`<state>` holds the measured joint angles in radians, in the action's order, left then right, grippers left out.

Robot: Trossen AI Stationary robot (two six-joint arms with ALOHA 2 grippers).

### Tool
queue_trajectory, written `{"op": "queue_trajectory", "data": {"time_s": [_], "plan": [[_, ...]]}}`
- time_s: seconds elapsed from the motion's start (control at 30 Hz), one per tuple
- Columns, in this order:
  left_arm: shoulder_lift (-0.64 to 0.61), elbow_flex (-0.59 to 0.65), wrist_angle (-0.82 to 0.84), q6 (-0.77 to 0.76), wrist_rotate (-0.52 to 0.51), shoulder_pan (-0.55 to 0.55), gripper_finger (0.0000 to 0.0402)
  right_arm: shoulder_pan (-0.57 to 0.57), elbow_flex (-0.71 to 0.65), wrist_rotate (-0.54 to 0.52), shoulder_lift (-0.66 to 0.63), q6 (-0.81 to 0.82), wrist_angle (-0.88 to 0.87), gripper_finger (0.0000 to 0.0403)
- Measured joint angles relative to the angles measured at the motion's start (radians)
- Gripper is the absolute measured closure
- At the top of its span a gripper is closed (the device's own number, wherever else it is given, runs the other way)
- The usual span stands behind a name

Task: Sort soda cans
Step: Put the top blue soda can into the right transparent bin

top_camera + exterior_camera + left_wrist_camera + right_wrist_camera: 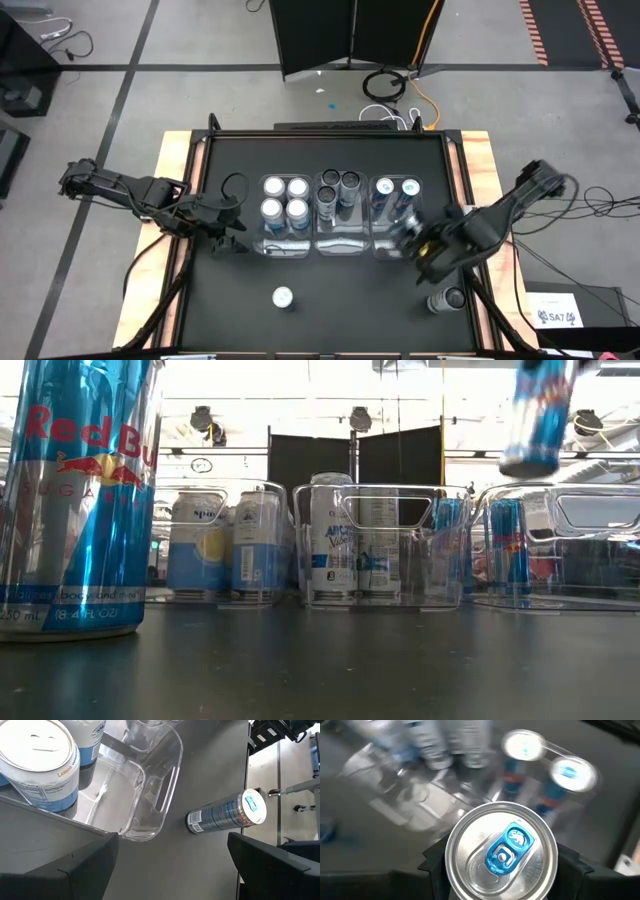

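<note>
Soda can, blue-tabbed and silver-topped, sits clamped upright in my right pincer, raised above the worktop at the near edge of the right bin. Two loose cans stand near me: one at centre front, one at right front. My left pincer hangs spread wide, holding nothing, just beside the left bin. Farther off, three clear bins hold four, three and two cans.

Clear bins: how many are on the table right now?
3, side by side across the table's middle: the left bin with four white-topped cans, the middle bin with dark cans, and the right bin with two blue cans. None looks hidden.
</note>
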<state>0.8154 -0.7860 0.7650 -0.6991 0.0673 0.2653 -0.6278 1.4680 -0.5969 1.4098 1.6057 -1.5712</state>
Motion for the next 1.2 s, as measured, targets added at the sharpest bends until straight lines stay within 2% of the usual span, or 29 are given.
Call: {"op": "queue_trajectory", "data": {"time_s": [0.1,0.3,0.57,0.73,0.83,0.97,1.2], "plan": [[0.0,0.0,0.0,0.0,0.0,0.0,0.002,0.023,-0.141,0.007,-0.13,0.098,0.004,0.0175],[0.0,0.0,0.0,0.0,0.0,0.0,0.002,0.102,-0.317,0.027,-0.247,0.037,0.085,0.0174],[0.0,0.0,0.0,-0.001,0.0,0.0,0.002,0.215,-0.394,0.026,-0.195,-0.178,0.147,0.0167],[0.0,0.0,0.0,-0.001,0.0,0.0,0.002,0.269,-0.441,0.027,-0.15,-0.307,0.247,0.0167],[0.0,0.0,0.0,-0.001,0.0,0.0,0.002,0.305,-0.487,0.068,-0.144,-0.374,0.308,0.0166],[0.0,0.0,0.0,-0.001,0.0,0.0,0.002,0.339,-0.562,0.131,-0.154,-0.389,0.371,0.0166],[0.0,0.0,0.0,-0.002,0.0,0.0,0.002,0.387,-0.597,0.152,-0.179,-0.441,0.455,0.0166]]}}
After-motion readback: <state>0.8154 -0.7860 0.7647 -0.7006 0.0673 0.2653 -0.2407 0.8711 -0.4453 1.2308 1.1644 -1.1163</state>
